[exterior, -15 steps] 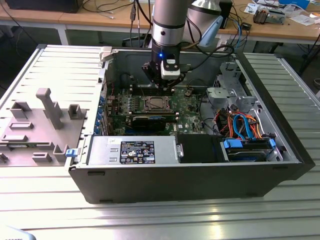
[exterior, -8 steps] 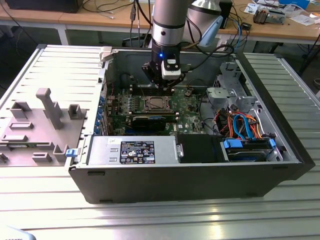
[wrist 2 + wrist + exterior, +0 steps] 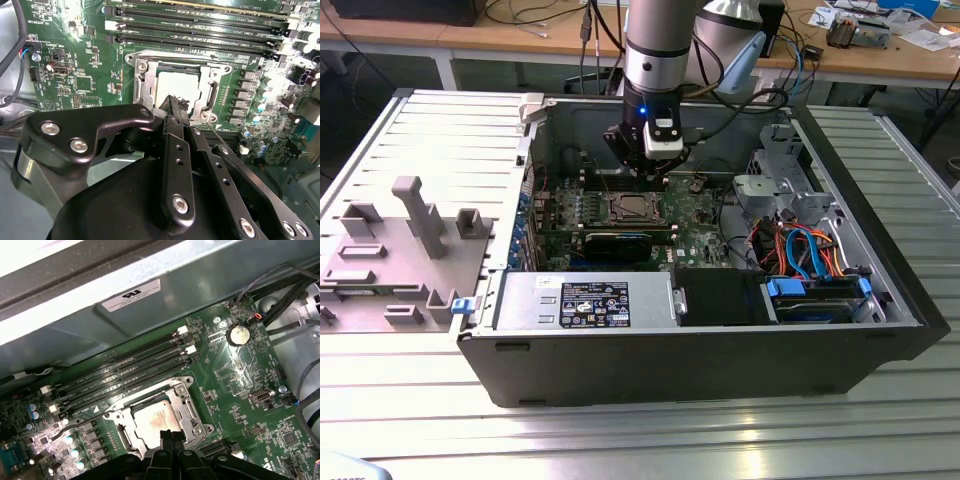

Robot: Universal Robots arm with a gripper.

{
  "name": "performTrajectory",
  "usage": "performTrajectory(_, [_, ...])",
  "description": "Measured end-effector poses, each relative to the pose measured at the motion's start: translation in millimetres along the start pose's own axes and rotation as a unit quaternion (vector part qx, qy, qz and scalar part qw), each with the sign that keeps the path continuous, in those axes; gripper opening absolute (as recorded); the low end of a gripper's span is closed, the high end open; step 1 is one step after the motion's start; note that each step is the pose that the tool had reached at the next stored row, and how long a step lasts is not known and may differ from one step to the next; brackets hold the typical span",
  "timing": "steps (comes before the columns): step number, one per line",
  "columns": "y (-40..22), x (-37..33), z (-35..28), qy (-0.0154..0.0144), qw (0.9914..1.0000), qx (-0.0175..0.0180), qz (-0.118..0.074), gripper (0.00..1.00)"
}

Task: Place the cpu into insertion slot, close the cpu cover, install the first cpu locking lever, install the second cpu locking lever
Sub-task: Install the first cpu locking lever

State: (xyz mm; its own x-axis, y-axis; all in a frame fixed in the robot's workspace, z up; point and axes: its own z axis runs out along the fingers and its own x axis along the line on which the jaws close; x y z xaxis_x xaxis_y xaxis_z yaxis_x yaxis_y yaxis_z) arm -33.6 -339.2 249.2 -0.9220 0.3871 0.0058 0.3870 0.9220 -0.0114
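gripper [image 3: 170, 434] jaws pinched shut, nothing between — tips hovering at edge of cpu [image 3: 152, 421], which sits in socket [image 3: 113, 416] w/ cover [image 3: 186, 404] down over it.

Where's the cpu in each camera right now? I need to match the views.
Exterior view: cpu mid-motherboard, just below the gripper in the picture.
Second wrist view: cpu inside the cover, between the gripper and the memory slots.
First wrist view: cpu, again between gripper and memory slots.
Shared landmark: the gripper, right beside the cpu.
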Motion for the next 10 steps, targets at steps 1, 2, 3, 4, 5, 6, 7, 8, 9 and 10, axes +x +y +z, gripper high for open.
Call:
performTrajectory(1, [0.0, 0.0, 0.0, 0.0, 1.0, 0.0, -0.001, 0.11])
performTrajectory(2, [0.0, 0.0, 0.0, 0.0, 1.0, 0.0, -0.002, 0.11])
performTrajectory(3, [0.0, 0.0, 0.0, 0.0, 0.99999, 0.0, -0.003, 0.11])
performTrajectory(4, [0.0, 0.0, 0.0, 0.0, 0.99999, 0.0, -0.005, 0.11])
performTrajectory(5, [0.0, 0.0, 0.0, 0.0, 0.99998, 0.0, -0.006, 0.11])
performTrajectory(6, [0.0, 0.0, 0.0, -0.0001, 0.99997, 0.0, -0.007, 0.11])
performTrajectory(7, [0.0, 0.0, 0.0, -0.0001, 0.99996, 0.0, -0.009, 0.11])
performTrajectory(8, [0.0, 0.0, 0.0, -0.0001, 0.99995, 0.0, -0.01, 0.11])
performTrajectory(9, [0.0, 0.0, 0.0, -0.0001, 0.99994, 0.0001, -0.011, 0.11])
performTrajectory(10, [0.0, 0.0, 0.0, -0.0001, 0.99993, 0.0, -0.012, 0.11])
